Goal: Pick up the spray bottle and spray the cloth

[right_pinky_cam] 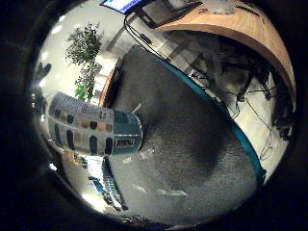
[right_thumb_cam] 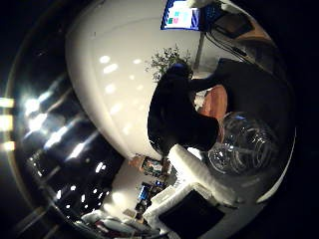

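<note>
A dark grey, felt-like mat [right_pinky_cam: 192, 144] with a teal border along one edge carries the things, and on it a teal-based bottle with a patterned label [right_pinky_cam: 94, 130] stands near one edge, while a clear plastic container [right_thumb_cam: 241, 144] rests on the dark surface.
</note>
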{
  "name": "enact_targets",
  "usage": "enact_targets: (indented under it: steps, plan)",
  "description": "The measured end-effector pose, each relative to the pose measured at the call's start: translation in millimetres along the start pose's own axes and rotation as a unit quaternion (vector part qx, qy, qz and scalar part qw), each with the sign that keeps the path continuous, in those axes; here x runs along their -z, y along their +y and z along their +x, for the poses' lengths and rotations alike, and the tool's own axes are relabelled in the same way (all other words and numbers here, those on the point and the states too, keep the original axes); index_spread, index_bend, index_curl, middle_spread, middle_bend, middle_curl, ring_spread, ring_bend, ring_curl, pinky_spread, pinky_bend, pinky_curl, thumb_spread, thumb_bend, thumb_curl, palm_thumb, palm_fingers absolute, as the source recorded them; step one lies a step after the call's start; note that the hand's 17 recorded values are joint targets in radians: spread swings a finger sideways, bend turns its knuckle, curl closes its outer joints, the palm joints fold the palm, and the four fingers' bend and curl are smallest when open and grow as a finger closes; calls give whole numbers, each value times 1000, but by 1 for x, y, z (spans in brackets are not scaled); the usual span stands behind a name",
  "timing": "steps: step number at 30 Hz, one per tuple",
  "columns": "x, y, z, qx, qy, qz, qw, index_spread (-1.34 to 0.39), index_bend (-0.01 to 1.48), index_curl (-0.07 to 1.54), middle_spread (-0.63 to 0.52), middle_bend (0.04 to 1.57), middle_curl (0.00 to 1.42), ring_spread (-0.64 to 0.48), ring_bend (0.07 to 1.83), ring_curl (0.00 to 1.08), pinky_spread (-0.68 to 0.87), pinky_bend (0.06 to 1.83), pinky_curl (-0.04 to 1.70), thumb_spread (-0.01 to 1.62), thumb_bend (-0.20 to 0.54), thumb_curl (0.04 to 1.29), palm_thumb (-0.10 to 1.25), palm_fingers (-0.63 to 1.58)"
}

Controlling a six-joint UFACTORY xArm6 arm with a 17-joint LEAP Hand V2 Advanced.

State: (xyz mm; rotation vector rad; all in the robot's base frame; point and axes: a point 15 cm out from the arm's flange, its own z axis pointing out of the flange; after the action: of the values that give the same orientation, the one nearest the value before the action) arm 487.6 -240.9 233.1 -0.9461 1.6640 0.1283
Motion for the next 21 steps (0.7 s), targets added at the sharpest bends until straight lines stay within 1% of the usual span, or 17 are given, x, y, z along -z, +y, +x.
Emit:
enact_targets:
  steps: [12,15,16,18,21]
  plan:
    - [-37,23,-17,2,-15,-38,999,-251,147,260,131,207,341,158,454,256,368,557,278,1114,-21,308,616,96]
    - [-48,29,-21,3,-17,-48,999,-223,153,258,123,253,355,155,483,258,375,556,271,1113,-21,305,617,189]
    - [-51,30,-22,2,-19,-47,999,-213,162,263,112,265,359,142,514,263,367,549,265,1113,-21,305,617,241]
    - [-56,26,-28,-5,-29,-36,999,-208,187,278,43,337,385,75,592,285,336,520,250,1113,-21,304,617,399]
    - [-66,20,-41,-9,-48,-20,999,-240,202,313,-66,428,430,-43,673,306,216,515,224,1116,-12,314,653,564]
